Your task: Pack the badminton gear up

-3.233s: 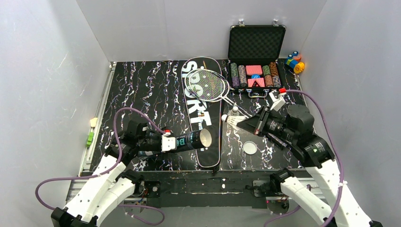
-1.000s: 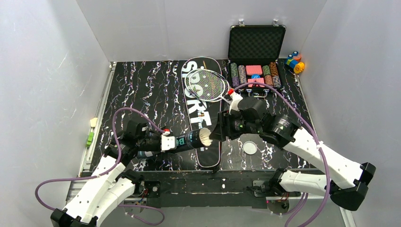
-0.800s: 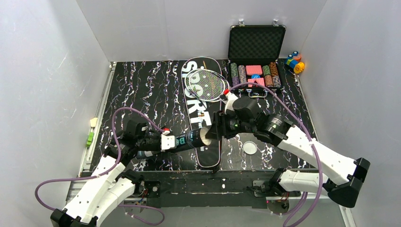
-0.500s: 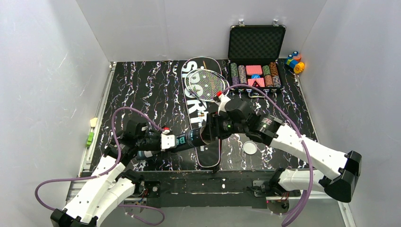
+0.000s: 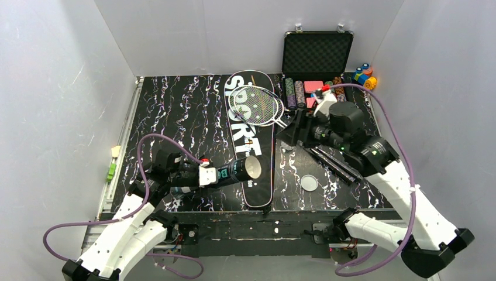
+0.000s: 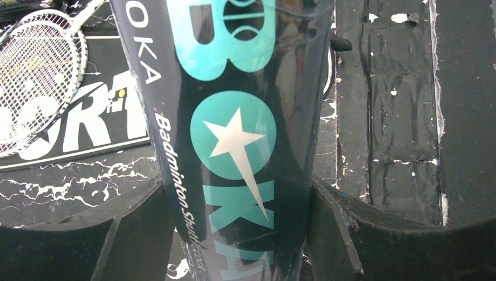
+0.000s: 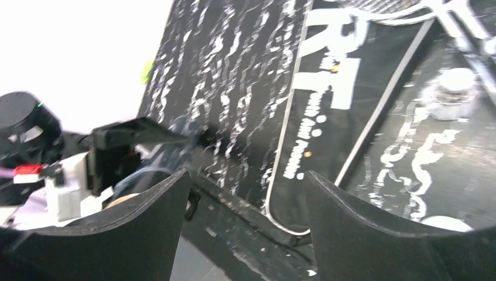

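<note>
The glossy black round tube (image 5: 241,171) sat pinched in the left gripper (image 6: 240,228), its open end pointing right; the right gripper (image 7: 245,175) stood spread and empty.

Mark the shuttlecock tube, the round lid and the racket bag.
shuttlecock tube (image 5: 237,171): top view, middle of its black body.
round lid (image 5: 309,183): top view, centre of the disc lying on the table.
racket bag (image 5: 245,133): top view, on the white SPORT lettering.

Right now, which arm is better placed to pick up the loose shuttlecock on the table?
Right. The right gripper is open and empty, with the shuttlecock near it; the left gripper is holding the shuttlecock tube.
</note>
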`<state>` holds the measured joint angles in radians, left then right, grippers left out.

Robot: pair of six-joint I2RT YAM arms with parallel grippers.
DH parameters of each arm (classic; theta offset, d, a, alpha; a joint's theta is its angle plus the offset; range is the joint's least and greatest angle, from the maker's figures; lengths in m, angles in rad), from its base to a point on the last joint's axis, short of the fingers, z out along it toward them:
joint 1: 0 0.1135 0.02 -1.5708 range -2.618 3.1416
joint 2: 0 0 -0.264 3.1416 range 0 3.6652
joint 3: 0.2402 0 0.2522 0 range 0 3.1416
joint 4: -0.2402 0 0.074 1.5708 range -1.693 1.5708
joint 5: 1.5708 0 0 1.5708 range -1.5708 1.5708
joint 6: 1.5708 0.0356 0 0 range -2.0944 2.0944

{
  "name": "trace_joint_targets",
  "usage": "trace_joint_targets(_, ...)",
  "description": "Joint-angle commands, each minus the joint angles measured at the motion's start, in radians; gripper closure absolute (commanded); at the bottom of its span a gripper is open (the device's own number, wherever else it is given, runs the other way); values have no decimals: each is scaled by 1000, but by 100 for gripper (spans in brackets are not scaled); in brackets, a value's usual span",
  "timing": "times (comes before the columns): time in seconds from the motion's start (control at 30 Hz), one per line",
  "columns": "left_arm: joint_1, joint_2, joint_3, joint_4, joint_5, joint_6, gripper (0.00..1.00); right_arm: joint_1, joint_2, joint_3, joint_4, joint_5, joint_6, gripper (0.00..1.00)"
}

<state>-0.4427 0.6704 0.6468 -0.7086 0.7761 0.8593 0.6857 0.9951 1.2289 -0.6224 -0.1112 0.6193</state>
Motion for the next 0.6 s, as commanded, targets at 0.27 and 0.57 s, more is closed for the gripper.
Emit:
trace_joint_targets(0.27, -4, -30, 6, 12, 43, -3, 85, -191, 378, -18, 20, 323, -203, 20)
trace_joint_targets(0.57, -2, -36, 11, 6, 40, -3, 85, -192, 647, 138, 50, 435, -211, 26)
